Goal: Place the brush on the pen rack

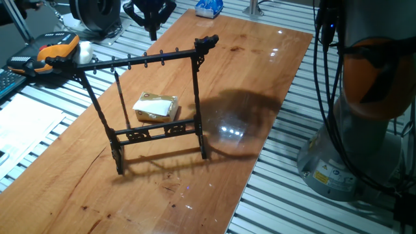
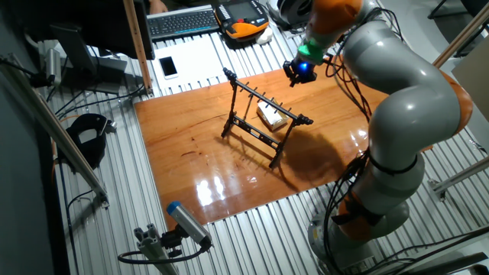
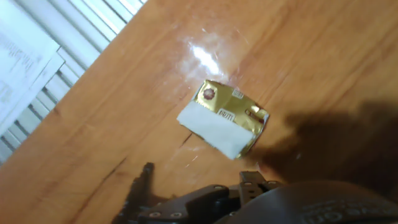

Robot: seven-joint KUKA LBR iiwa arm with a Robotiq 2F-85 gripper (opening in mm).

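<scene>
Although the wooden table [image 1: 260,78] fills most of one fixed view, little stands on it. The grey and orange arm [image 2: 397,84] curves over the right side of the other fixed view. Its gripper [image 2: 299,70] hangs near the upper middle of that frame, above the table's far edge and well apart from everything on the wood. Nothing shows between the fingers, but whether they are apart or together I cannot tell.

The pen rack [image 1: 156,60] stands upright left of centre in one fixed view, its pegged top bar running from the left edge up toward the middle. A small yellowish block [image 1: 156,107] lies flat on the table just behind the rack's lower rail. The hand view shows that block near its centre.

The brush [image 1: 119,97] appears as a thin dark line hanging from the top bar, just inside the left upright. Its long axis is close to vertical, the top at the bar and the lower end reaching toward the fretwork rail. Which end carries the bristles is too fine to read.

Judged from this, the placing looks done, and only a clear retreat seems left.
</scene>
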